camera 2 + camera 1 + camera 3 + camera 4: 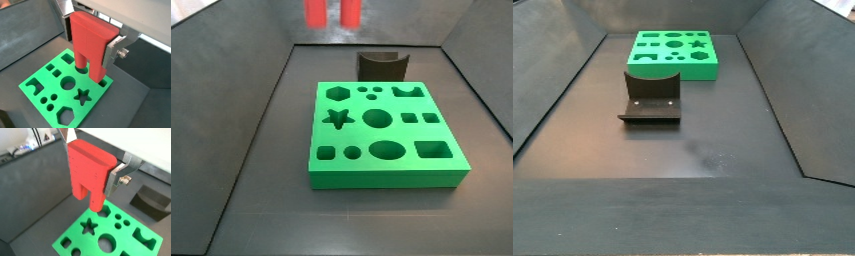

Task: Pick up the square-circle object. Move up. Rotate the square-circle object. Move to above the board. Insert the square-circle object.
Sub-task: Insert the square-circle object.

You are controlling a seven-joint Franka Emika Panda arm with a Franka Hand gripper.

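Observation:
My gripper (90, 170) (90, 42) is shut on the square-circle object (87, 165) (90, 37), a red block clamped between the silver fingers (115, 177) in both wrist views. Its two legs point down and hang in the air over the board (75, 230) (67, 97), near one edge of it. The board (412, 135) (680, 70) is a flat bright green block with star, hexagon, circle and square holes, lying on the dark floor. In a side view only the red legs (331, 12) show, at the picture's upper edge; the gripper itself is out of that view.
The dark fixture (382, 66) (652, 100) (150, 200) stands on the floor just beside the board. Sloping dark grey walls (238, 90) enclose the floor on all sides.

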